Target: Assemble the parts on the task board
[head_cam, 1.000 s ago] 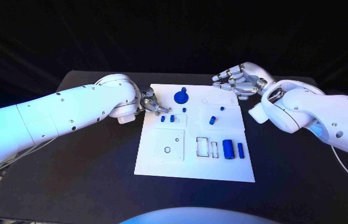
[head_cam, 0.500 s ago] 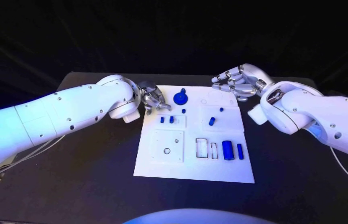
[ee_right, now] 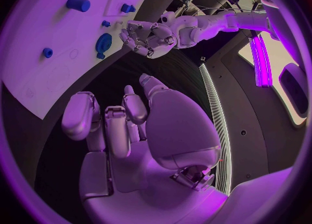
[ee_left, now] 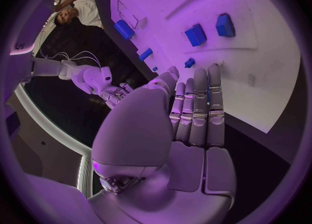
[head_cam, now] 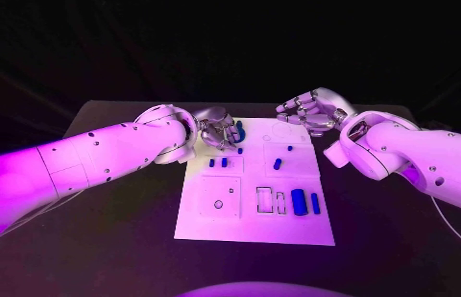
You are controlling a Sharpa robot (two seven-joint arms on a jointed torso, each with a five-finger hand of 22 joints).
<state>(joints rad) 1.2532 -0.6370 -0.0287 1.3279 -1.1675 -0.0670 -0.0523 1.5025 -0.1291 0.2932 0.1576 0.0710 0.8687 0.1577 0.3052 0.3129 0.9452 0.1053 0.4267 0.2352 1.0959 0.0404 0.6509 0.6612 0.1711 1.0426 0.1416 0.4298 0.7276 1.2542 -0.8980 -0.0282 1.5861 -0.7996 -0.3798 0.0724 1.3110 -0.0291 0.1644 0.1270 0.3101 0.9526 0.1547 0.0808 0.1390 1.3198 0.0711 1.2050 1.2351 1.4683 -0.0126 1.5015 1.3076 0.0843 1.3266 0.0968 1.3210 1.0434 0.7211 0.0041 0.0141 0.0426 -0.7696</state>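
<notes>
The white task board [head_cam: 252, 220] lies in the middle of the black table. My left hand [head_cam: 219, 129] hovers over its far left corner, fingers pointing down beside the round blue part [head_cam: 238, 134], and holds nothing. The left wrist view shows its fingers [ee_left: 195, 109] stretched side by side above the board [ee_left: 260, 68]. My right hand [head_cam: 309, 114] hangs by the far right corner with loosely bent fingers [ee_right: 107, 122], empty. Four small blue pieces [head_cam: 219, 163], a blue peg [head_cam: 276, 163], a blue cylinder [head_cam: 299, 202] and a blue bar [head_cam: 315, 203] rest on the board.
Outlined recesses [head_cam: 268, 199] and a square plate with holes [head_cam: 222, 196] mark the board's near half. Black table [head_cam: 115, 244] stretches on both sides of the board and in front of it.
My left hand has moved right, from beside the board's left edge to over its far left corner by the round blue part. The right hand has barely moved.
</notes>
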